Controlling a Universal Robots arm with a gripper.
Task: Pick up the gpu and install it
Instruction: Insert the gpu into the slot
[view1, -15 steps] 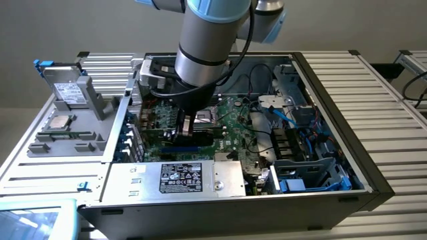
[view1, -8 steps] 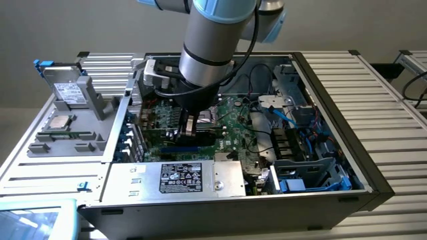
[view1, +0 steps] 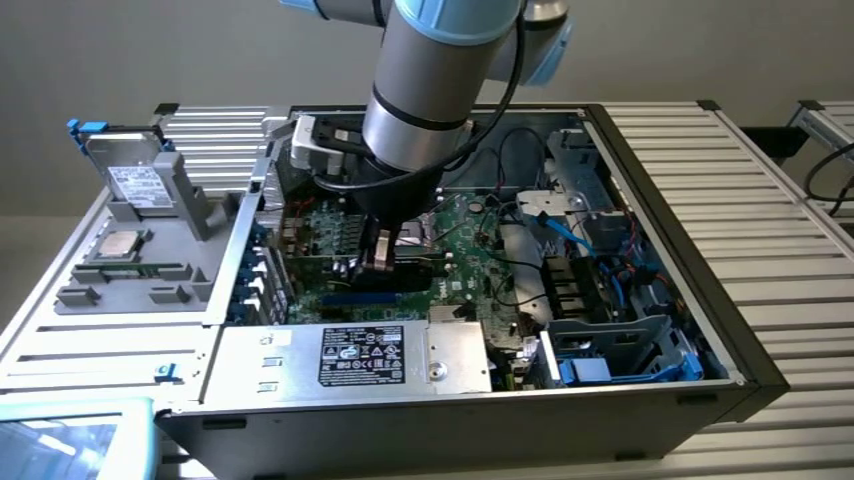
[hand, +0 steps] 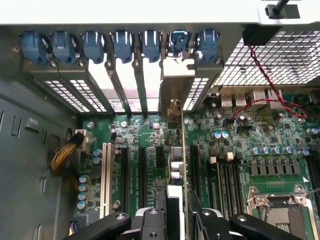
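Note:
The gpu (hand: 176, 155) shows edge-on in the wrist view as a thin card, standing upright over the black expansion slots of the green motherboard (hand: 235, 150). Its metal bracket (hand: 176, 85) lies against the case's rear slot openings, just under the blue latches. My gripper (hand: 177, 222) is shut on the card, with one black finger (hand: 152, 222) on each side. In the exterior view the gripper (view1: 380, 255) reaches down into the open computer case, and the black gpu (view1: 390, 272) sits low against the board. Whether the card is fully in its slot I cannot tell.
A silver power supply box (view1: 454, 365) with a black label fills the case's near side. Blue and black cables (view1: 574, 240) run on the exterior view's right. A grey tray (view1: 127, 300) with loose parts stands at the exterior view's left. The CPU socket (hand: 280, 212) and a white slot (hand: 106, 180) flank the card.

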